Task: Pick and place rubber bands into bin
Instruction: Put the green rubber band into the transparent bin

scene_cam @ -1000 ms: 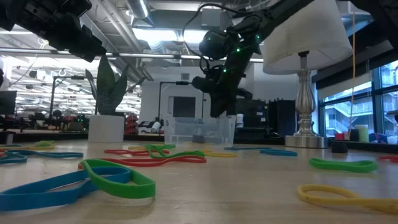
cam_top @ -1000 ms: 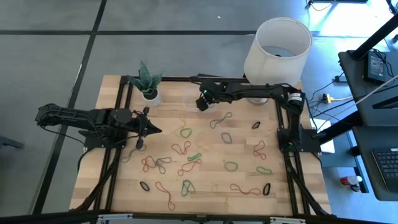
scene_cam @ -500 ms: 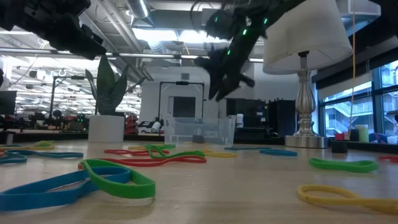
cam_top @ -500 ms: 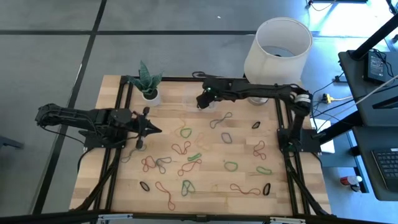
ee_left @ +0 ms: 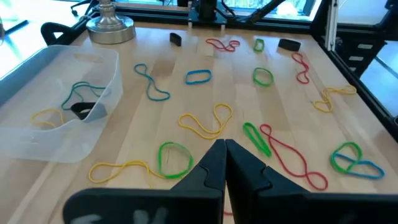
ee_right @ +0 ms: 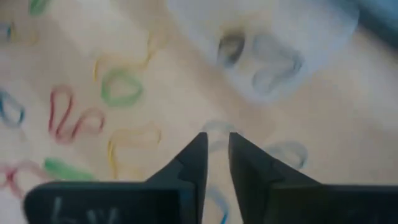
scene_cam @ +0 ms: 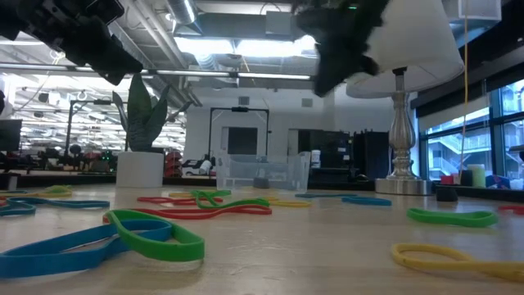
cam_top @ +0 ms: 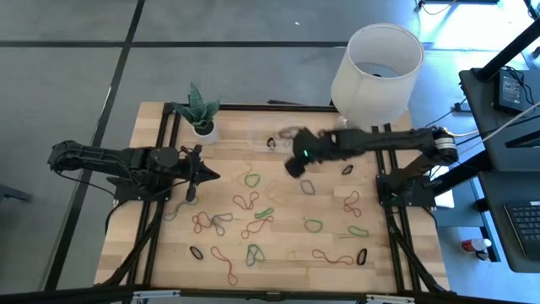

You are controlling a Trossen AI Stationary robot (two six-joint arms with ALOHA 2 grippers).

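Rubber bands of several colours lie flat and scattered over the wooden table (cam_top: 278, 215) (ee_left: 205, 121) (scene_cam: 155, 233). The clear bin (cam_top: 272, 139) (ee_left: 56, 106) (scene_cam: 262, 172) (ee_right: 267, 37) stands on the table near its far edge and holds a black, a blue and a yellow band. My right gripper (cam_top: 293, 166) (ee_right: 216, 144) hangs above loose bands just near and right of the bin, fingers slightly apart and empty. My left gripper (cam_top: 213, 176) (ee_left: 224, 149) waits shut and empty above the table's left part.
A white-shaded lamp (cam_top: 375, 63) stands on its metal base (ee_left: 111, 28) (scene_cam: 399, 184) at the far right corner, right of the bin. A small white plant pot (cam_top: 202, 127) (scene_cam: 139, 168) stands at the far left. Black frame rails run along the table's edges.
My right gripper has swung away from over the bin toward the table's near and right side, and now hangs over the loose bands in the table's middle. The bands and the bin have stayed put.
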